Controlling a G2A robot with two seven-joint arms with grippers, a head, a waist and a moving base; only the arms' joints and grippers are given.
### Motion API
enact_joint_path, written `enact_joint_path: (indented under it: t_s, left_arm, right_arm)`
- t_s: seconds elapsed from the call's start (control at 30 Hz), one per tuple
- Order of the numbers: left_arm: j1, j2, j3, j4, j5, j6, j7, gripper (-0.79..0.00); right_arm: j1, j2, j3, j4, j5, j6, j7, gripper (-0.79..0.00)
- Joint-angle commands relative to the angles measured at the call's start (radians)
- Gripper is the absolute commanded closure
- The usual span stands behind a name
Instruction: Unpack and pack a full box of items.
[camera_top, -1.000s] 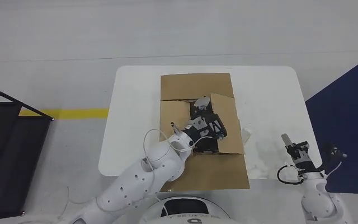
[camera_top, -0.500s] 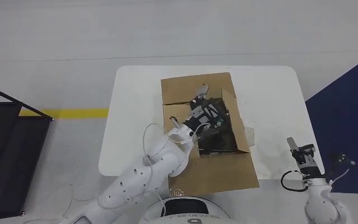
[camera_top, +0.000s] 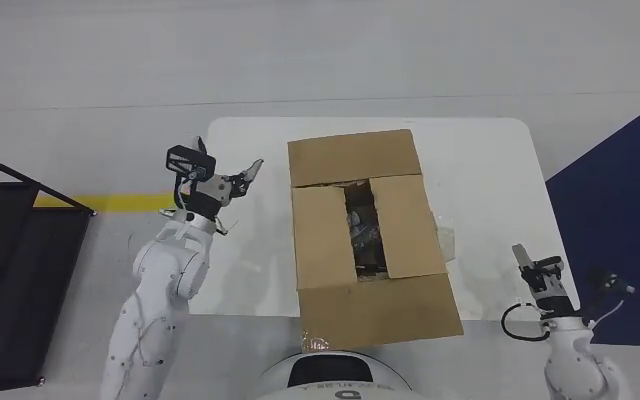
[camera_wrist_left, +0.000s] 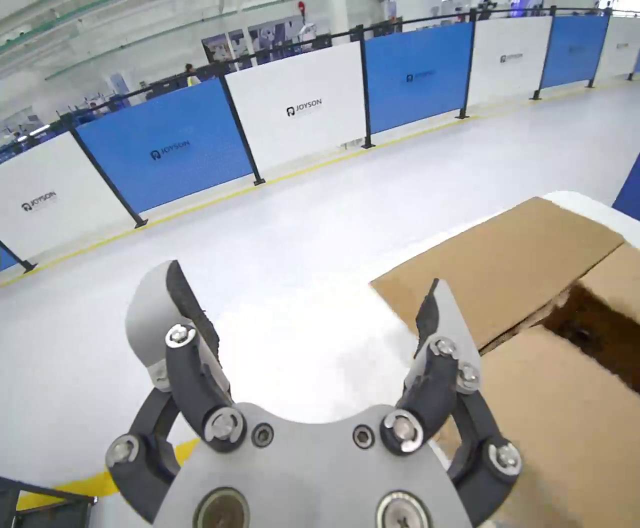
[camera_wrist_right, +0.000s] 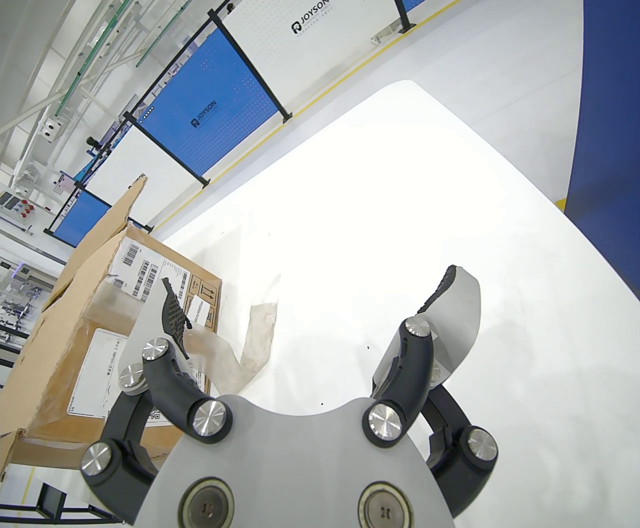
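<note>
Two hands and one cardboard box (camera_top: 365, 235) are about all there is to watch from above. The box sits mid-way across the white tabletop (camera_top: 480, 170), its end flaps opened outward and its two side flaps folded in over the top, leaving a narrow slot where dark items (camera_top: 362, 225) show, too jumbled for me to name. The left hand (camera_top: 248, 172) hangs off the box's left side, clear of the cardboard, fingers spread. The right hand (camera_top: 522, 256) is well off the box's right side, near the edge of the tabletop, touching nothing. From the left wrist, the fingers stand wide apart with only air between them, and the box's folded flaps and dark slot lie just beyond one fingertip. From the right wrist, that hand too is spread and empty. It looks across bare tabletop at the box's labelled side wall, where a loose strip of clear tape (camera_wrist_right: 257, 330) trails down onto the surface between hand and box. As for handling, I'd say the cardboard is stiff along its walls but the flaps are light and springy and hinge easily at the crease. The free edge of a side flap along the slot looks like the place to pinch and fold it back. A full box is likely heavy, so I would not lift it by a flap, since the torn-looking cardboard could give. The tape looks slick and clingy, and the items should be taken from above once the slot is opened.
</note>
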Motion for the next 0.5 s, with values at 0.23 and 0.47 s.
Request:
enact_joint_path:
  t_s: [0.23, 0.47]
  left_arm:
    - [0.153, 0.021, -0.149, 0.068, 0.027, -0.137, 0.207, -0.785]
    - [0.167, 0.028, -0.166, 0.115, 0.076, -0.175, 0.265, -0.785]
  right_arm:
    - [0.015, -0.001, -0.043, -0.059, -0.024, 0.03, 0.084, -0.785]
    - [0.022, -0.004, -0.119, -0.163, -0.035, 0.129, 0.261, -0.785]
